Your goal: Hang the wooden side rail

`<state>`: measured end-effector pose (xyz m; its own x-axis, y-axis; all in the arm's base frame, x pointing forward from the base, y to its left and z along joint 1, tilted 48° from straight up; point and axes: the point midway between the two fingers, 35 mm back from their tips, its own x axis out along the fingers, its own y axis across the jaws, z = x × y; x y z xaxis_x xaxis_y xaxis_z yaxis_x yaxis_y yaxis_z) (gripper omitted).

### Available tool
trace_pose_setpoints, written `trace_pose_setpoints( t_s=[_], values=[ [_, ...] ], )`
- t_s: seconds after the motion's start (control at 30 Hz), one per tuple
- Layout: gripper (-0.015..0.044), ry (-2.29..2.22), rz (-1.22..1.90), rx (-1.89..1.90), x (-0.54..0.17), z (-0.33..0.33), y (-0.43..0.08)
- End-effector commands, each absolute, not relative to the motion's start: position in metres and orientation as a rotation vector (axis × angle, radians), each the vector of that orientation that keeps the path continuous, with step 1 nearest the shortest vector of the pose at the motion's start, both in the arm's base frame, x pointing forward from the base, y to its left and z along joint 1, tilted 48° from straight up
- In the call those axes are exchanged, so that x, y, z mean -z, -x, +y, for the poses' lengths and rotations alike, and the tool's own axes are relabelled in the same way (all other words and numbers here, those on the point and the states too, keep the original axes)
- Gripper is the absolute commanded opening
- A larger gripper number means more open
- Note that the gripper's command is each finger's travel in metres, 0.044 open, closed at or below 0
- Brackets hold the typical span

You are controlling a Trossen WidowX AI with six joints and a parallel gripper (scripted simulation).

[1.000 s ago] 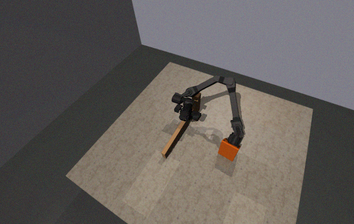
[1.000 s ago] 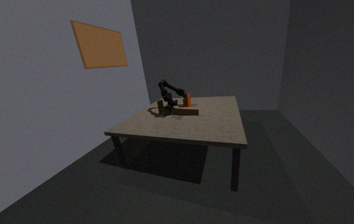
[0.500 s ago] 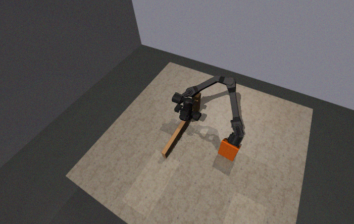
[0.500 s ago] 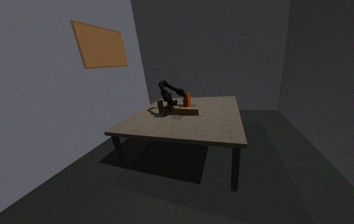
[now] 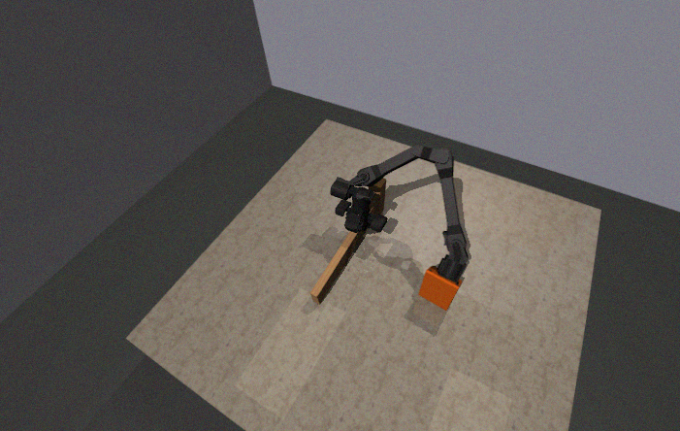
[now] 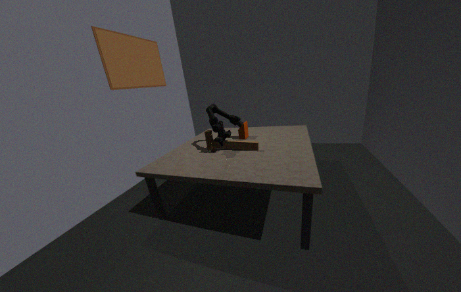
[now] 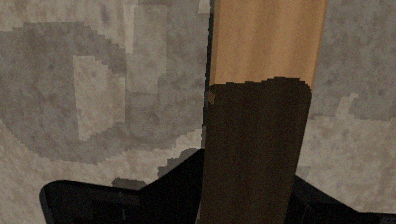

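Observation:
The wooden side rail (image 5: 334, 266) (image 6: 242, 145) (image 7: 265, 45) is long and roughly level, with its near end at the headboard post. Its far end is low at the table top; whether it touches is unclear. The post (image 5: 381, 190) (image 6: 208, 141) stands upright, partly behind the gripper in the top view. My gripper (image 5: 366, 223) (image 6: 220, 142) (image 7: 230, 158) is shut on the rail near its post end, one finger on each side. The steel hooks, the slot and the pins are hidden or too small to make out.
The orange arm base (image 5: 439, 289) (image 6: 243, 130) stands on the table (image 5: 519, 320) (image 6: 279, 163), to one side of the rail. The arm arches from it to the post end. A brown board (image 6: 130, 61) hangs on the wall.

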<state>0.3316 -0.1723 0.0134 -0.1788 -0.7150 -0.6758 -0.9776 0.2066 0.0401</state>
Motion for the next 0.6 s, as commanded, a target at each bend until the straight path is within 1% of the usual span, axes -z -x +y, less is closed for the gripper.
trace_pose_setpoints(
  t_s=[0.0,0.57],
  values=[
    [0.0000,1.579,1.959,-0.651,-0.0161,-0.1714,-0.3333],
    [0.0000,1.579,1.959,-0.651,-0.0176,-0.1725,-0.3337]
  ],
)
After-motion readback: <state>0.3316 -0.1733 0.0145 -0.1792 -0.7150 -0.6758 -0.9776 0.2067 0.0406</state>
